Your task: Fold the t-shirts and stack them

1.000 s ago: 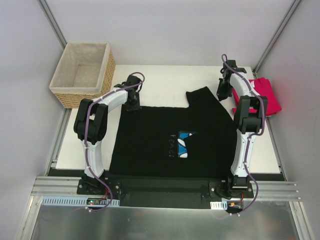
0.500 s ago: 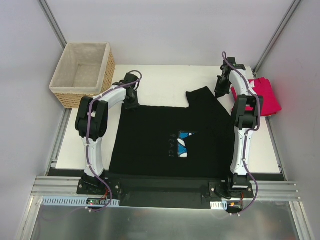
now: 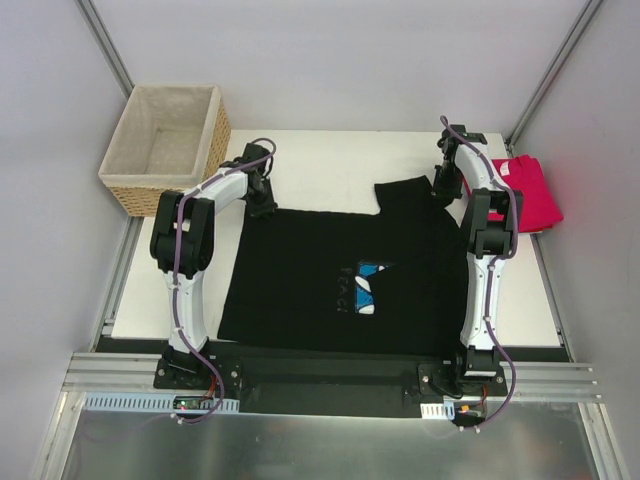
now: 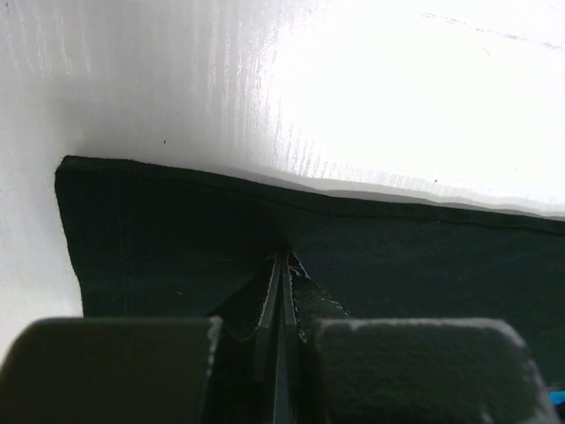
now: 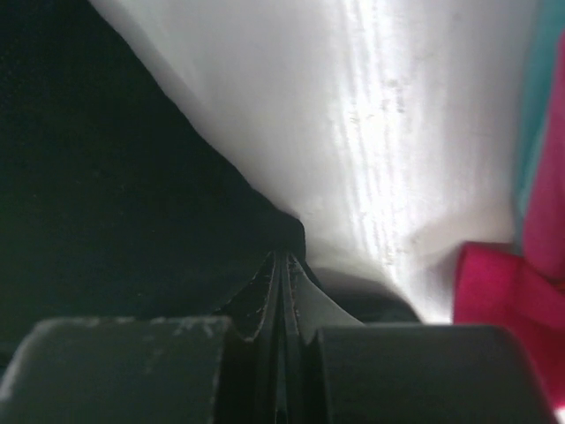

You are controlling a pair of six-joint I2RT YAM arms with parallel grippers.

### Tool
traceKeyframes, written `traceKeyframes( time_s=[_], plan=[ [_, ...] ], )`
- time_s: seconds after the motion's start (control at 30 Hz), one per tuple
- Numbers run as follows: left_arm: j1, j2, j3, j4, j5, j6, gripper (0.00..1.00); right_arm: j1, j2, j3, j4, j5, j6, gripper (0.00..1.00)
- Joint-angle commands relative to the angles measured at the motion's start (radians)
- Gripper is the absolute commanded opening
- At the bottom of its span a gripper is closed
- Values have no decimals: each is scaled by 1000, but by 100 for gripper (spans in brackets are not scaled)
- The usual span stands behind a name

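Black cloth fills the middle of my overhead view: the black t-shirt (image 3: pixel 320 270) lies spread flat on the white table (image 3: pixel 330 160), with its blue and white print (image 3: pixel 371 287) facing up near the centre. One sleeve sticks out along the far edge.

My left gripper (image 4: pixel 281 287) is down at the shirt's far left edge, near the corner. On the left wrist camera its jaws are pressed together with a fold of black fabric pinched between them. My right gripper (image 5: pixel 282 269) is at the far right edge, close to the sleeve. Its jaws are closed just as tightly on a ridge of the same black cloth.

The pinkish-red t-shirt (image 3: pixel 530 190) sits folded at the table's far right side, just beside the right arm. On the right wrist camera I see a strip of bare white table between it and the black hem.

A wicker basket (image 3: pixel 140 197) with pale lining stands at the far left corner, well apart from both shirts.
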Motion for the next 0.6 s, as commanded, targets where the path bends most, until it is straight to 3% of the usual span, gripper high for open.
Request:
traceKeyframes(
  time_s=[0.0,0.27,0.43,0.47,0.57],
  plan=[
    [35,30,-23,-101,-9,-46,0,-4,0,-13,-62,186,-39,1],
    [43,-33,-43,-124,4,-37,0,-34,-63,-58,16,198,-40,1],
    [41,-62,-69,-123,33,-28,0,-32,-213,-172,150,94,-26,1],
    [41,-68,-74,-121,46,-23,0,-34,-248,-213,255,56,-29,2],
    [41,-93,-87,-118,54,-8,0,-43,-411,-413,508,-107,-10,18]
  ],
)
